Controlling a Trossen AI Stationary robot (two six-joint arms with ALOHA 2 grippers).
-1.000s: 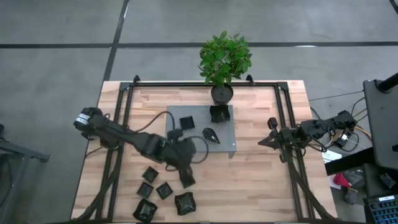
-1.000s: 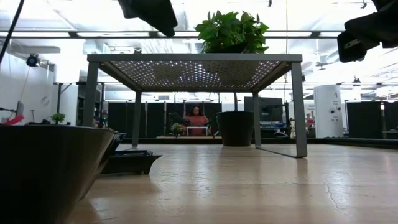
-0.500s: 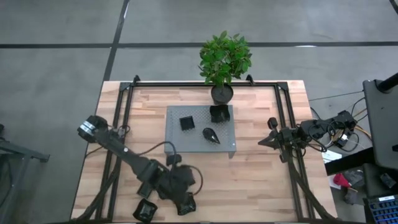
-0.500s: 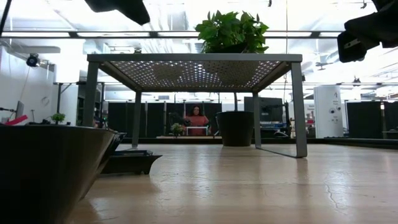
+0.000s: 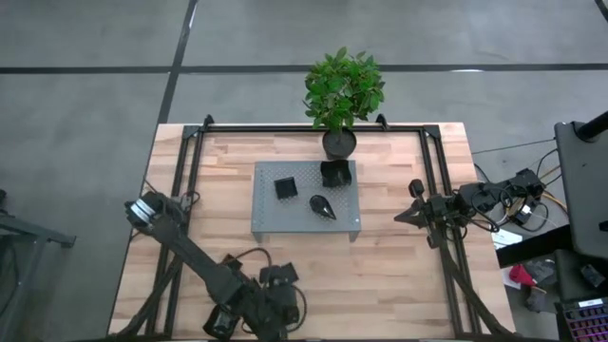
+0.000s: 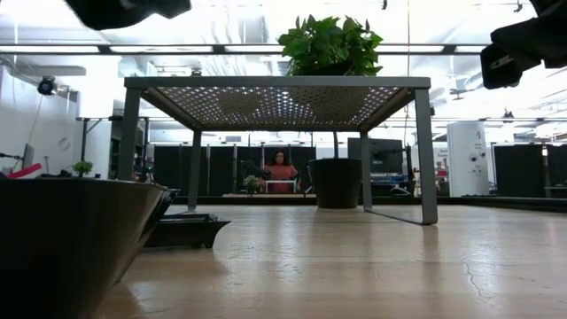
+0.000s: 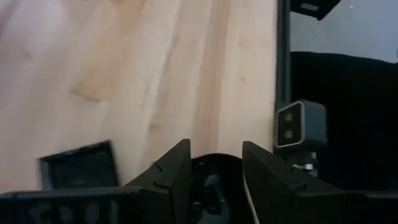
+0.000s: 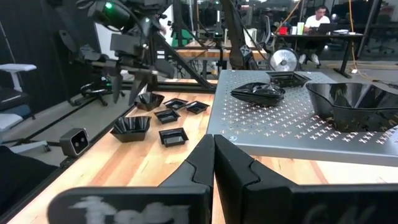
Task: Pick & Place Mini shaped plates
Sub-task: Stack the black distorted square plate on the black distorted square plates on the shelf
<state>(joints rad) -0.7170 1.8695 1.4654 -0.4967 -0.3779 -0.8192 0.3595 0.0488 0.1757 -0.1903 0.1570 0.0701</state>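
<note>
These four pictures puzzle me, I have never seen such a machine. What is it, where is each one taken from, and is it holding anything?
It is a robot with two dark arms at a wooden table. One picture looks straight down, one looks level across the tabletop, and two come from cameras on the wrists. A grey perforated platform carries three small black dishes; more dishes lie on the wood, and a potted plant stands behind. The left gripper hangs open and empty over the loose dishes. The right gripper waits shut at the table's right side, holding nothing.

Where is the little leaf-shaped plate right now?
In the high view, the leaf-shaped plate lies on the grey platform, toward its right side, below the square plate and the ruffled dish.
</note>
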